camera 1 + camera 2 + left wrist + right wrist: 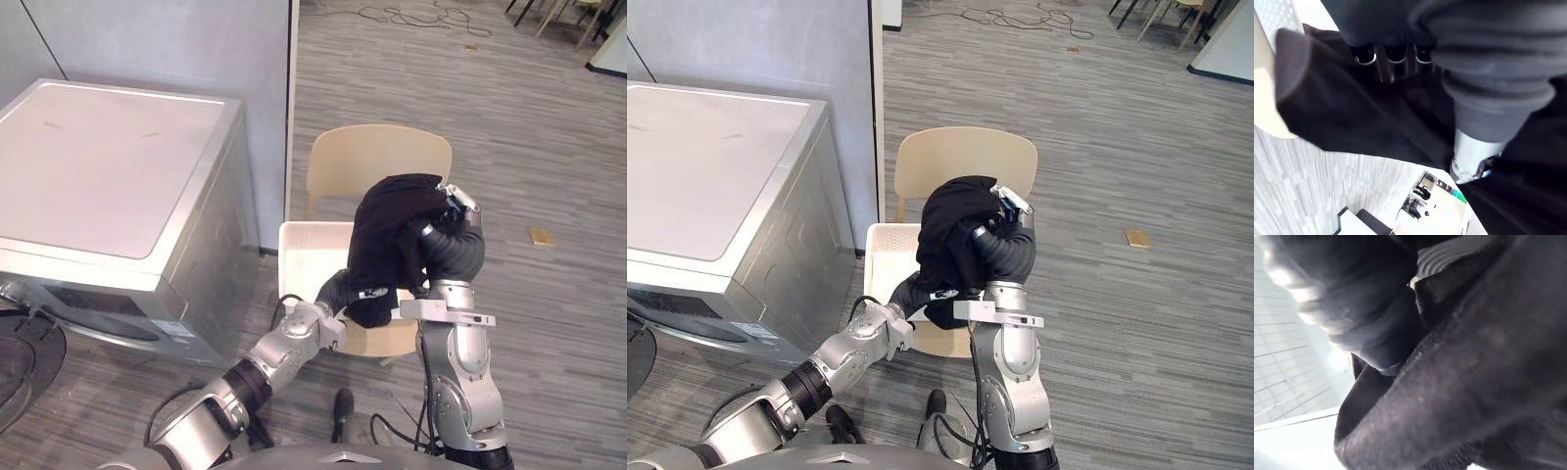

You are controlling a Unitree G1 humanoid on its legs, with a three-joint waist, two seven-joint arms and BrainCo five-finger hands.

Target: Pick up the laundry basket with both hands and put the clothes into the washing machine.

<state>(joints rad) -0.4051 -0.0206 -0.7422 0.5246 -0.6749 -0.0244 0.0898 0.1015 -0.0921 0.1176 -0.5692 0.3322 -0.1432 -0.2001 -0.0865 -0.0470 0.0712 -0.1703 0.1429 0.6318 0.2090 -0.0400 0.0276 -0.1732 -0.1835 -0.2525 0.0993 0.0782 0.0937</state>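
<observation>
Silver left arm: it comes in from my lower left and reaches up and across toward the basket. The left hand (339, 288) at its end is pushed in under the hanging cloth.
Left hand state: its dark cover meets the underside of the cloth, and I cannot tell whether it is open or closed on anything.
Right arm: it rises upright from the lower right, with the wrist bent over at the top. The right hand (462, 208) is buried in the upper edge of the cloth.
Right hand state: I cannot tell. In its wrist view dark fabric lies over the hand.
Black garment (392, 235): it is bunched and lifted, draped over the right hand. It hangs above the right side of the basket, with its lower end against the left hand.
Laundry basket (304, 257): white, with perforated walls, it sits on the chair seat. Neither hand is on its rim.
Chair (377, 157): beige, with a rounded back that stands behind the basket and the garment.
Washing machine (98, 176): silver and flat-topped, it stands just left of the chair. Its round dark door (20, 367) is swung open at my lower left.
Wall panel (176, 44): pale grey, directly behind the machine.
Floor (549, 147): grey planks, with a small tan piece (540, 236) lying to the right of the chair.
Cables (421, 15): loose loops on the floor at the far end.
</observation>
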